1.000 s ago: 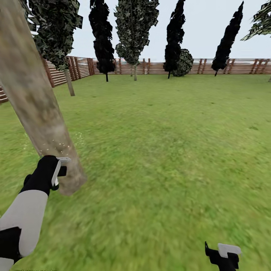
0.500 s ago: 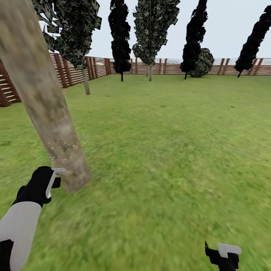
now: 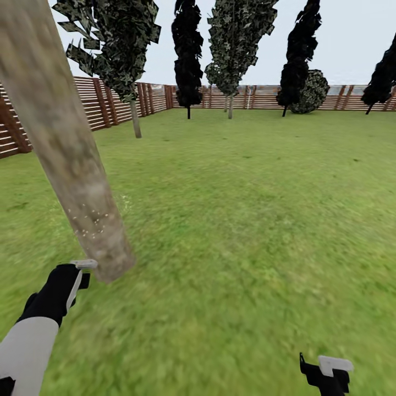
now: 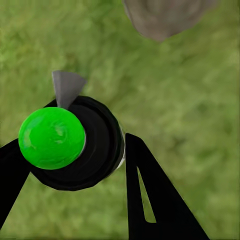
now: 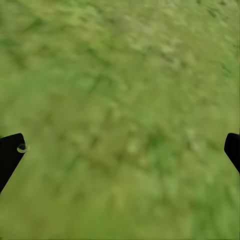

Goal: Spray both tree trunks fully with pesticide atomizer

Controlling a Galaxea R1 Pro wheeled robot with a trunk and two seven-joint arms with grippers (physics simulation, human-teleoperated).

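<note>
A thick, mottled grey-beige tree trunk leans across the left of the head view, with pale specks low on its bark. Its base meets the grass in the left wrist view. My left gripper hangs just short of that base, shut on the pesticide atomizer, a dark round bottle with a bright green top. The atomizer's thin grey spray head points at the trunk. My right gripper stays low at the right, open over bare grass. Another tree with a thin pale trunk stands by the fence.
Lawn stretches ahead and to the right. A brown slatted fence runs along the left and the back. Dark narrow conifers and a round bush stand near the far fence.
The camera has turned left, so the trees and fence have slid right in the picture. My left gripper with the atomizer sits lower, closer to the trunk's base. The right gripper is unchanged.
</note>
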